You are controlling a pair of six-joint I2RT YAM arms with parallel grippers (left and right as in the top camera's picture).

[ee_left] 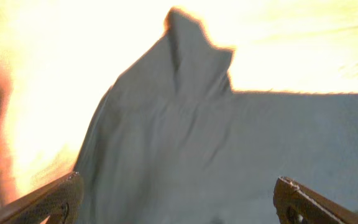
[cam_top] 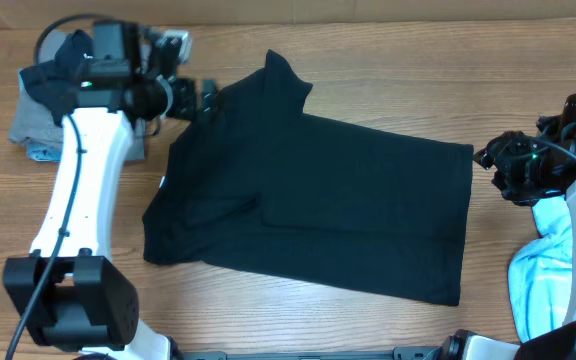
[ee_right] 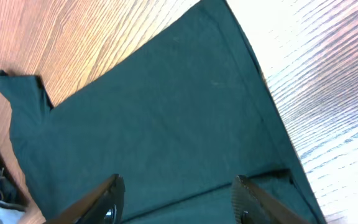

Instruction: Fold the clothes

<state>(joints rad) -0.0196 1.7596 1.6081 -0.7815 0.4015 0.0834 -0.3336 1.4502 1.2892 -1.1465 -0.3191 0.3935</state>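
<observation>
The black T-shirt [cam_top: 328, 205] lies spread on the wooden table, partly folded, with one sleeve [cam_top: 286, 80] sticking up at the back. It also shows in the left wrist view [ee_left: 229, 155] and the right wrist view [ee_right: 166, 118]. My left gripper [cam_top: 206, 98] is open and empty at the shirt's back left edge; its fingers [ee_left: 179, 190] frame the cloth. My right gripper [cam_top: 486, 158] is open and empty just off the shirt's right edge; its fingers [ee_right: 178, 186] hover above the cloth.
A pile of grey and dark clothes [cam_top: 38, 130] lies at the back left behind the left arm. A light blue garment [cam_top: 538, 275] lies at the right edge under the right arm.
</observation>
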